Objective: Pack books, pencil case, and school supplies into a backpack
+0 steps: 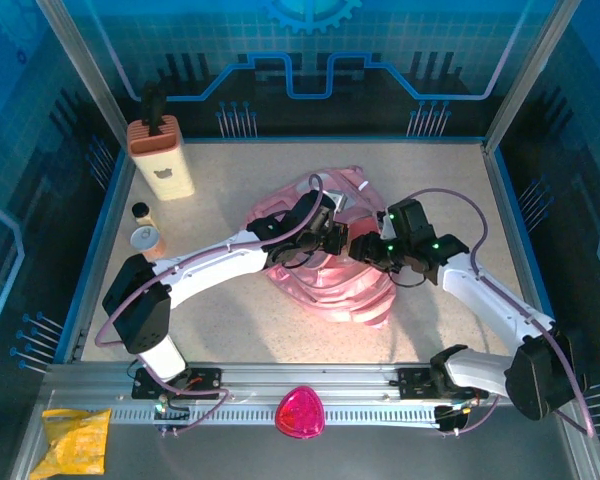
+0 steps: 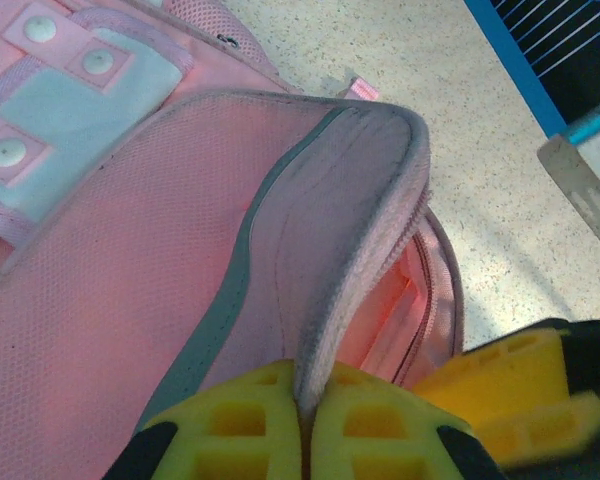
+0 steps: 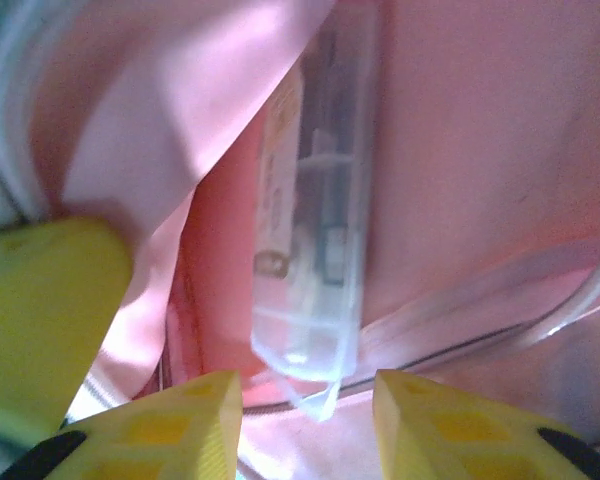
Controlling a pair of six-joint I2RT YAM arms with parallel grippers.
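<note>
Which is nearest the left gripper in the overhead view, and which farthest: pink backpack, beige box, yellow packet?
1. Pink backpack, pinched by the left gripper, centre.
2. Beige box, far left corner.
3. Yellow packet, near left, below the rail.

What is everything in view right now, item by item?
backpack: one, pink, centre, flap lifted.
school supply item: one, clear pale oblong, inside the backpack's opening.
tall box: one, beige with black top, far left.
small jars: two, pale tan, left side, nearer than the box.
bag: one, yellow, near-left corner.
rounded object: one, magenta, near edge, middle.
left gripper: one, yellow fingers, shut on the backpack's flap edge.
right gripper: one, yellow fingers, apart beside the item's end; grip unclear.
</note>
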